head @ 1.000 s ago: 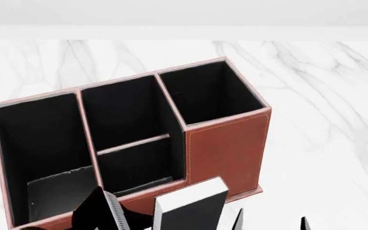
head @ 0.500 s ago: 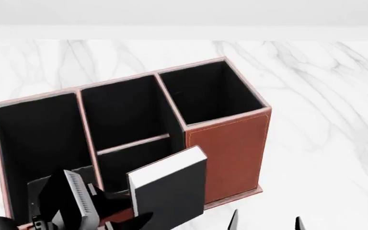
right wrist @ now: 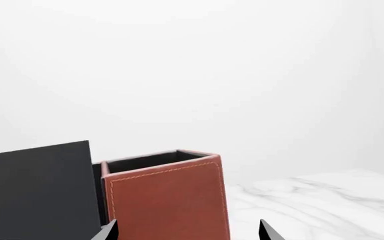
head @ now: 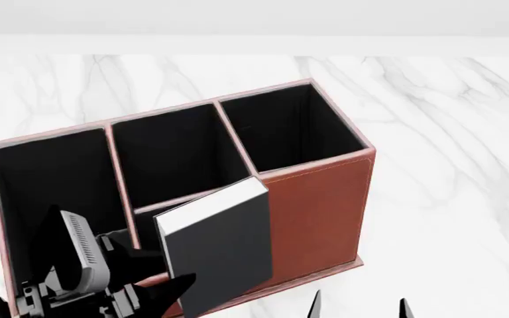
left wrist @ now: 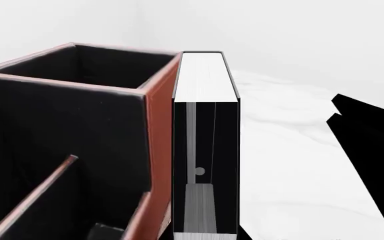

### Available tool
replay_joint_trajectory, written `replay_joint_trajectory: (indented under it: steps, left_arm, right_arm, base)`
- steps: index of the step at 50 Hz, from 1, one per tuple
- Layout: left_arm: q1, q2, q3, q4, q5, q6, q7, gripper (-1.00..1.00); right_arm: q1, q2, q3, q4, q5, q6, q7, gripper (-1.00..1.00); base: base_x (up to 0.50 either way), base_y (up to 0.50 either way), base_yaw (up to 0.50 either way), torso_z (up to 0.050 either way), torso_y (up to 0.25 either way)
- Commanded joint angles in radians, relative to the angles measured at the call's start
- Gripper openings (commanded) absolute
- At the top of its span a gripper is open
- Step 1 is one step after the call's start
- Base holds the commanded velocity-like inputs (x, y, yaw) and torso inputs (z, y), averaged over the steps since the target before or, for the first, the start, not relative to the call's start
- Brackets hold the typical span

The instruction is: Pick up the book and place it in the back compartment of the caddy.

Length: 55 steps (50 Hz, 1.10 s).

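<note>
The black book (head: 219,248), with its white page edge (head: 209,207) uppermost, is held upright and slightly tilted in my left gripper (head: 162,291), which is shut on its lower part. It hangs close against the front of the reddish-brown caddy (head: 321,205), overlapping the low middle front cell. In the left wrist view the book (left wrist: 205,145) stands right beside the caddy's wall (left wrist: 158,130). My right gripper (head: 359,308) is open and empty, low at the front right. The right wrist view shows the caddy (right wrist: 168,200) and the book (right wrist: 35,195) beyond its open fingertips (right wrist: 108,232).
The caddy stands on a white marble table (head: 449,165). Its two back cells and left cell are black-lined; a flat dark piece lies in the left cell (head: 60,252). A black part of the right arm (left wrist: 372,160) shows in the left wrist view.
My left gripper has risen into view and carried the book up and to the left, from below the caddy's front to against its middle front. The right gripper shifted slightly left.
</note>
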Motion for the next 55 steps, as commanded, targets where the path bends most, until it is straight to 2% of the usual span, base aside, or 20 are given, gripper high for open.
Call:
replay_joint_trajectory:
  steps: [1, 24, 25, 26, 33, 34, 36, 37, 38, 45, 55]
  left_arm:
    - [-0.03, -0.008, -0.038, 0.032, -0.05, -0.04, 0.014, -1.0]
    - [-0.028, -0.008, -0.043, 0.032, -0.048, -0.043, 0.015, -1.0]
    - [-0.027, -0.023, -0.047, 0.052, -0.089, -0.044, 0.131, -1.0]
    - [-0.037, -0.029, -0.037, 0.061, -0.102, -0.067, 0.191, -1.0]
    - [-0.06, -0.035, -0.027, 0.063, -0.091, -0.098, 0.192, -1.0]
    - [-0.062, -0.044, -0.025, 0.078, -0.093, -0.098, 0.225, -1.0]
    - [-0.066, -0.039, -0.024, 0.069, -0.078, -0.107, 0.16, -1.0]
    - [-0.064, -0.054, -0.03, 0.09, -0.094, -0.095, 0.217, -1.0]
    - [-0.068, -0.052, -0.028, 0.084, -0.082, -0.103, 0.173, -1.0]
    - [-0.073, -0.066, -0.032, 0.088, -0.082, -0.102, 0.19, -1.0]
    - [-0.106, -0.077, -0.03, 0.073, -0.06, -0.136, 0.139, -1.0]
  right_arm:
    - [0.003, -0.005, 0.007, -0.006, -0.037, 0.022, 0.034, 1.0]
    - [0.004, -0.003, 0.003, -0.004, -0.036, 0.02, 0.038, 1.0]
    - [0.003, 0.002, -0.004, -0.009, -0.022, 0.022, 0.024, 1.0]
    - [0.0, 0.003, -0.003, -0.011, -0.023, 0.017, 0.026, 1.0]
    - [0.001, 0.003, -0.003, -0.009, -0.025, 0.008, 0.025, 1.0]
    - [0.002, 0.003, -0.004, -0.006, -0.025, 0.006, 0.025, 1.0]
    - [0.003, 0.003, -0.004, -0.005, -0.021, 0.004, 0.022, 1.0]
    - [0.001, 0.004, -0.005, -0.007, -0.024, 0.0, 0.023, 1.0]
    - [0.002, 0.002, -0.005, -0.003, -0.026, 0.0, 0.024, 1.0]
    - [0.006, 0.0, -0.008, 0.005, -0.028, -0.005, 0.022, 1.0]
    - [0.009, 0.0, -0.012, 0.011, -0.032, -0.006, 0.022, 1.0]
  base:
    - [0.0, 0.0, 0.0, 0.0, 0.01]
    - [0.0, 0.0, 0.0, 0.0, 0.001]
    - [0.0, 0.0, 0.0, 0.0, 0.01]
    - [0.0, 0.0, 0.0, 0.0, 0.0]
    - [0.0, 0.0, 0.0, 0.002, 0.001]
    - [0.0, 0.0, 0.0, 0.0, 0.0]
    - [0.0, 0.0, 0.0, 0.0, 0.0]
    - [0.0, 0.0, 0.0, 0.0, 0.0]
    - [0.0, 0.0, 0.0, 0.0, 0.0]
    - [0.0, 0.0, 0.0, 0.0, 0.001]
    - [0.0, 0.0, 0.0, 0.0, 0.001]
